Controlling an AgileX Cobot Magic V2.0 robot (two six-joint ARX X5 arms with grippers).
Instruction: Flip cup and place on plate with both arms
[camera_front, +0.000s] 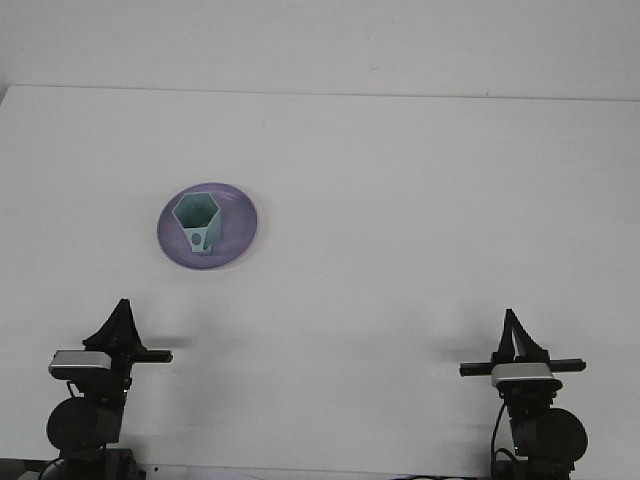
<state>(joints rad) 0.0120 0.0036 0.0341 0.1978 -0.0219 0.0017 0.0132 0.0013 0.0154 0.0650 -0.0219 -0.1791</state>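
A teal hexagonal cup (197, 223) stands mouth up on a purple plate (239, 224) at the left middle of the white table, its handle toward me. Both arms sit far back from it at the near edge. My left gripper (121, 304) points up at the bottom left, its fingers meeting in a tip with nothing between them. My right gripper (511, 315) stands at the bottom right, also shut and empty. Neither touches the cup or the plate.
The white table (400, 200) runs to a far edge against a pale wall. Apart from the plate and cup, nothing stands on it.
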